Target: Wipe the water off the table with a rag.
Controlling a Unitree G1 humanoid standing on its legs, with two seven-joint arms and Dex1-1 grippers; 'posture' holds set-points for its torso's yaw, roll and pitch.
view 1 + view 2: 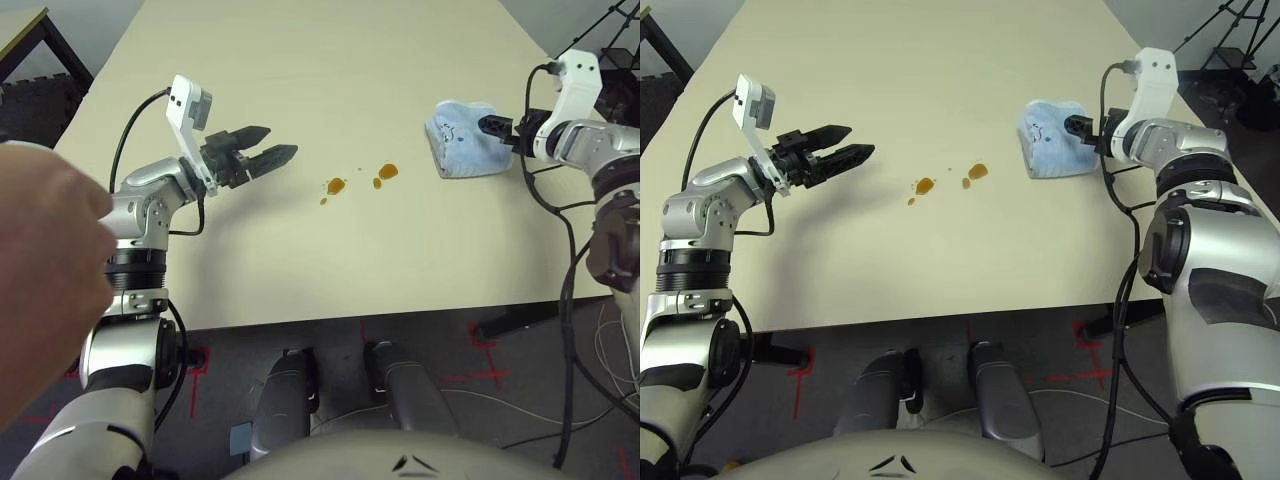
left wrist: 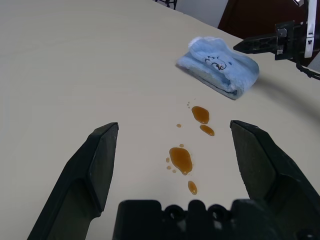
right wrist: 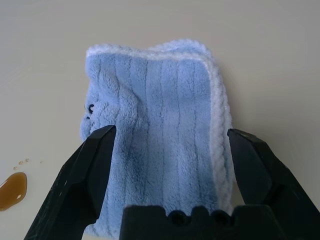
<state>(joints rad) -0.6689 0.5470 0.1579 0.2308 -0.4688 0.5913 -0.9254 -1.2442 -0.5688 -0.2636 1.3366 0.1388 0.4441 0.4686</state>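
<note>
Near the left edge of the table [image 1: 330, 260], a person's hand [image 1: 45, 260] hovers beside our bent left forearm. Our left gripper [image 2: 174, 125] angles inward, wide open, empty. Beyond the near edge lies the water [image 1: 388, 172]; toward the right edge, our right gripper [image 3: 172, 131] points inward, fully spread over the rag [image 3: 155, 130], ungripped.

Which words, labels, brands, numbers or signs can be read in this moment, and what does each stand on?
No word, brand or number can be read.
Rag: a small dark printed mark; it looks like a drawn face, with no letters I can make out.
Floor: red line markings, no text.
</note>
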